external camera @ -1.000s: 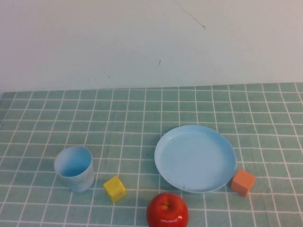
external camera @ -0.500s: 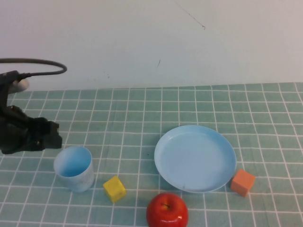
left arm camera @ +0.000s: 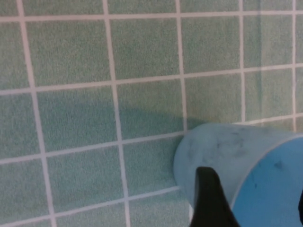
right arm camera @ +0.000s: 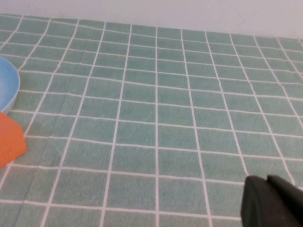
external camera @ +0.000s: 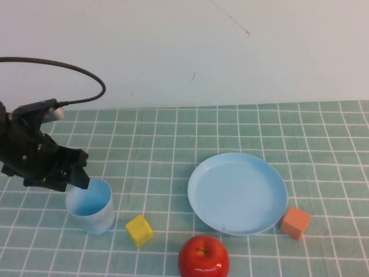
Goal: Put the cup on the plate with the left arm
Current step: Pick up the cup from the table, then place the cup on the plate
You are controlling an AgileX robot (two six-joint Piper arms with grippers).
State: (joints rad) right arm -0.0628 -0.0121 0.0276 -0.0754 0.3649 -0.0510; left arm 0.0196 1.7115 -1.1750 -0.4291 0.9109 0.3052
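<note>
The pale-blue cup (external camera: 90,206) stands upright at the front left of the green checked cloth. The light-blue plate (external camera: 237,192) lies to its right, apart from it and with nothing on it. My left gripper (external camera: 78,176), on the dark left arm with its looping cable, hangs at the cup's back-left rim. In the left wrist view this gripper (left arm camera: 253,191) is open across the cup (left arm camera: 222,151); one finger (left arm camera: 210,201) is outside the wall and the other shows only at the picture's edge. My right gripper (right arm camera: 272,201) hovers shut over bare cloth.
A yellow cube (external camera: 139,229) sits just right of the cup and a red apple (external camera: 203,257) lies at the front edge. An orange cube (external camera: 296,222) touches the plate's right side; the right wrist view shows this cube (right arm camera: 9,139) and the plate's rim (right arm camera: 8,90).
The left arm came into view from the left and moved right and down to the cup's rim, with its jaws opening. The cup, plate and other objects have not moved.
</note>
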